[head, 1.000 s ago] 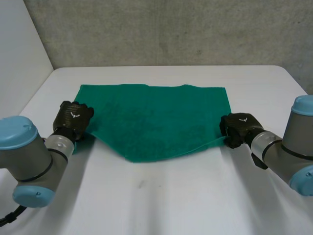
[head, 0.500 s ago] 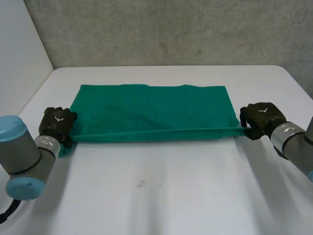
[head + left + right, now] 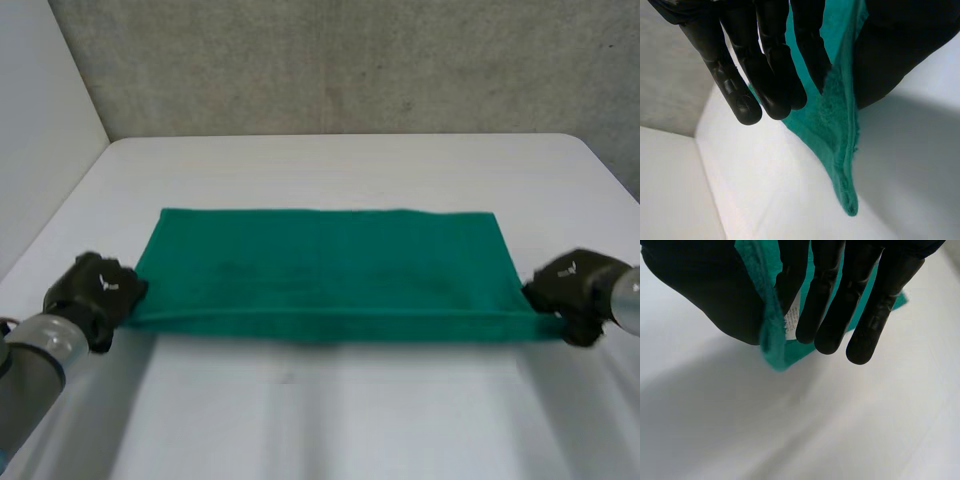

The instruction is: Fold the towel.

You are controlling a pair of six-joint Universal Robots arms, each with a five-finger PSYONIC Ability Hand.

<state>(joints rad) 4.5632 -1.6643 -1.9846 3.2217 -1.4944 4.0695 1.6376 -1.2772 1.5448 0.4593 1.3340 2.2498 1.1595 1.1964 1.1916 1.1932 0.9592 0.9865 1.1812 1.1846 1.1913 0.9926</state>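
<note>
Soft, even light from above keeps the white counter [image 3: 330, 170] bright. A faint grey shadow lies along the near edge of the towel [image 3: 320, 265], darker beneath its lifted corners in the wrist views.

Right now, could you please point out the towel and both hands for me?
towel [image 3: 320, 265], head view, middle of the cloth
left hand [image 3: 95, 293], head view, back of the hand
right hand [image 3: 570, 287], head view, back of the hand
</note>
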